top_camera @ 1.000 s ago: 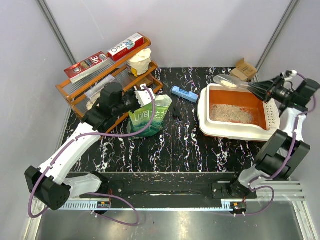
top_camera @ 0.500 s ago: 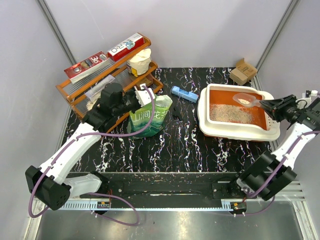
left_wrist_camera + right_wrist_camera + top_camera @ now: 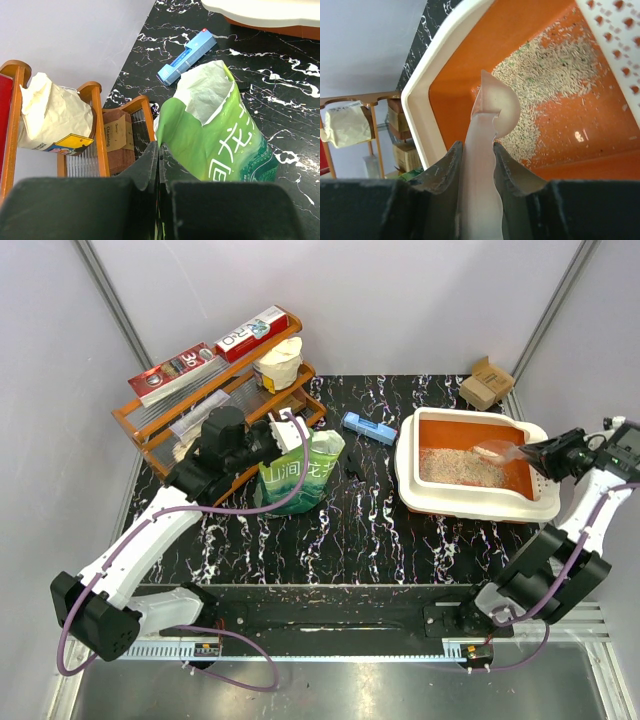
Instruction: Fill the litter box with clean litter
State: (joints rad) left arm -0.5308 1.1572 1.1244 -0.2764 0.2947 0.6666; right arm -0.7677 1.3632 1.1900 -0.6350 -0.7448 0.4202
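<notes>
The litter box [image 3: 468,506], white rim and orange inside, stands at the right; its rim also shows in the right wrist view [image 3: 427,97]. Pale clean litter [image 3: 452,465] covers part of its floor [image 3: 542,82]. My right gripper [image 3: 543,455] is shut on the handle of a clear plastic scoop [image 3: 496,450], whose bowl [image 3: 495,107] is tilted low inside the box over the litter. My left gripper [image 3: 291,436] is shut on the top edge of the open green pouch [image 3: 297,478], which stands upright [image 3: 215,130] beside the rack.
An orange wire rack [image 3: 150,426] with red boxes and a paper bag [image 3: 277,365] stands at the back left. A blue box [image 3: 368,427] lies between the pouch and the litter box. A small cardboard box [image 3: 486,382] sits behind the litter box.
My right arm has brought the scoop down from above the box's back edge into the box and tipped it. The left arm and pouch have not moved.
</notes>
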